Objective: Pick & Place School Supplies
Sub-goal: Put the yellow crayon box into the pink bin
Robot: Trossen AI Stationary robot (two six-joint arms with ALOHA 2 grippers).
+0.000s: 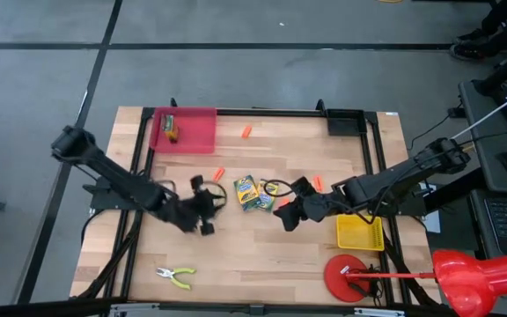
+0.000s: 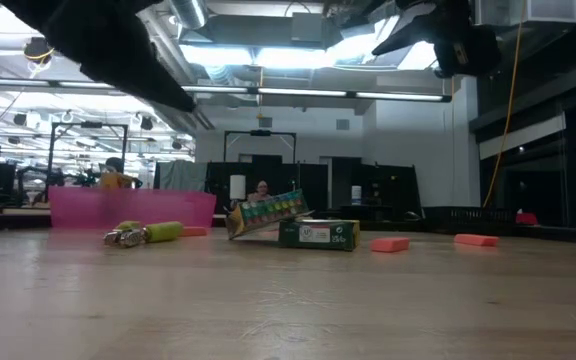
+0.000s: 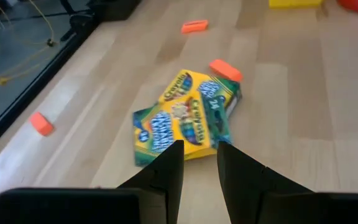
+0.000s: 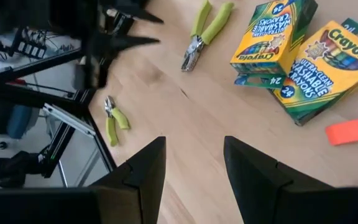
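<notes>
Green-and-yellow crayon boxes lie mid-table in a loose overlapping pile; in the low view one box leans tilted on a flat one. My left gripper hovers open just left of them. My right gripper hovers open just right of them. Both are empty. One pair of pliers lies between the boxes and my left gripper, another near the front left. Orange pieces lie scattered; one lies just right of the boxes.
A pink tray at the far left holds a small item. A yellow mesh basket stands under my right arm. A red round object sits at the front right. A black cable loop is on my right gripper.
</notes>
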